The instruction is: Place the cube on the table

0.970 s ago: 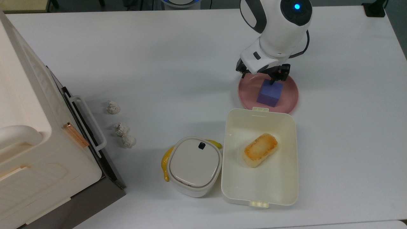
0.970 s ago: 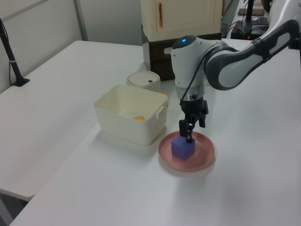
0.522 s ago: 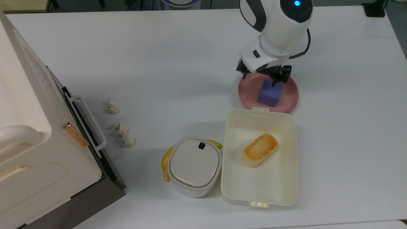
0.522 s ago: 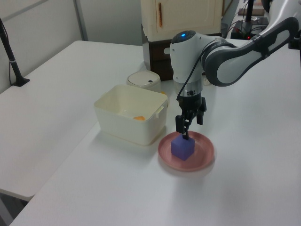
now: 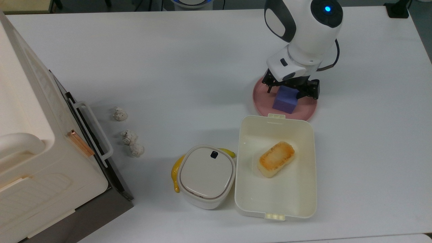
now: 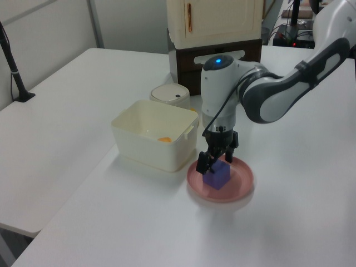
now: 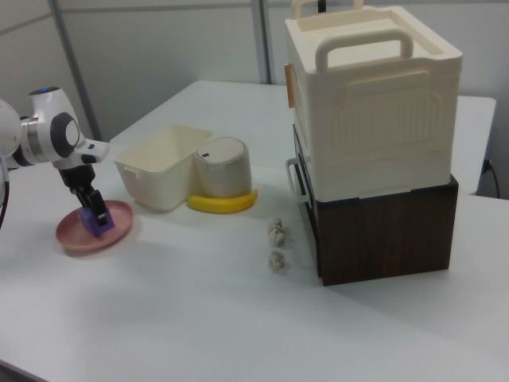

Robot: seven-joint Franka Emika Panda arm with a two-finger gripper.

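The hand has dropped from above to straddle the cube on the pink plate, fingers spread, ready to grasp

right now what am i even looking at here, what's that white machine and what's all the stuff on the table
It is a white robot arm with a two-finger gripper, filmed from above and from two sides. The open gripper is lowered around a blue-purple cube that sits on a pink plate; a finger stands on either side of it. Nothing is lifted yet. On the white table are also a cream tray with a toasted bread piece, a lidded white container beside a banana, three crumpled paper balls, and a cream cabinet on a dark base.
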